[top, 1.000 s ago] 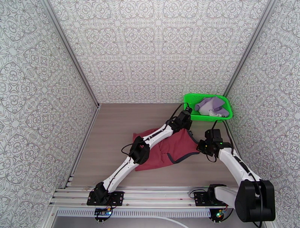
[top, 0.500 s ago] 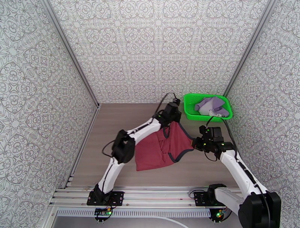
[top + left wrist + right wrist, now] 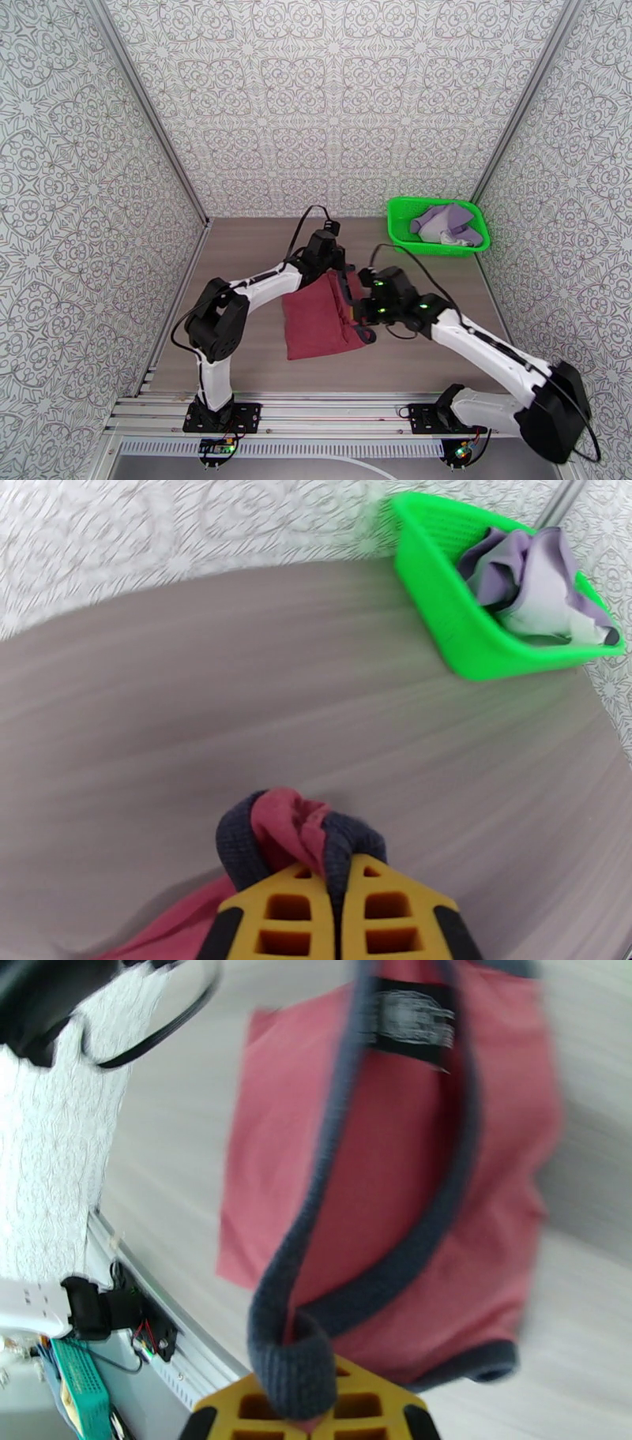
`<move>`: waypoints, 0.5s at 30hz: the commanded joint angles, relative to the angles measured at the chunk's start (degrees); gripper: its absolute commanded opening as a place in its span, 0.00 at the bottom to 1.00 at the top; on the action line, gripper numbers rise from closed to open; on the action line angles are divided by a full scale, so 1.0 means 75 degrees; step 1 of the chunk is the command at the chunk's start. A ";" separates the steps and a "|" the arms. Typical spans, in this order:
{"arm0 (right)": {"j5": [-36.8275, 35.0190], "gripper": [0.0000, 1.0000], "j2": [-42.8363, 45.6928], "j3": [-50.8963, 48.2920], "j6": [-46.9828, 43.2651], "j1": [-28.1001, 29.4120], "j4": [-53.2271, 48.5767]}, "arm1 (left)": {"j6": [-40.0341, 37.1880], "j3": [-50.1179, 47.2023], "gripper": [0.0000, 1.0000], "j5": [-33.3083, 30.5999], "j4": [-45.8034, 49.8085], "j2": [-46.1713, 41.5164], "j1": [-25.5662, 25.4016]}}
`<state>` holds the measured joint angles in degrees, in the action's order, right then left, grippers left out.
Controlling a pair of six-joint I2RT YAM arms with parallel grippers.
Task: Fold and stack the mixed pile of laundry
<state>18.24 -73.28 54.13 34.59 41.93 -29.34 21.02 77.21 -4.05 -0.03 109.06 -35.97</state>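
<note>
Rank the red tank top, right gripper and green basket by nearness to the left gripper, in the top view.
1. Red tank top: pinched in the left gripper itself.
2. Right gripper: just to its near right, also gripping the top.
3. Green basket: far right corner.

I see the tank top point(image 3: 395, 1157) as soft matt cloth with a ribbed knit trim. The basket point(image 3: 474, 654) looks glossy plastic mesh, the worktop point(image 3: 237, 253) smooth, matt wood grain.
</note>
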 commanded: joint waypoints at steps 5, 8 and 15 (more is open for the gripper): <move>-0.0369 0.00 -0.1781 0.1437 -0.0014 0.1521 0.0160 | 0.0254 -0.1353 0.00 0.0161 -0.0684 -0.1174 0.0361; -0.0302 0.00 -0.2488 0.1957 -0.0093 0.1919 0.0139 | 0.0286 -0.1880 0.00 0.0159 -0.0742 -0.1560 0.0503; -0.0205 0.00 -0.3800 0.2866 -0.0274 0.2329 -0.0082 | 0.0445 -0.3092 0.00 0.0027 -0.1068 -0.2245 0.0797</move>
<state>15.86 -99.11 72.34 34.09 58.33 -28.45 22.90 56.77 -3.40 -4.67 94.06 -30.94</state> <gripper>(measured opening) 0.048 0.045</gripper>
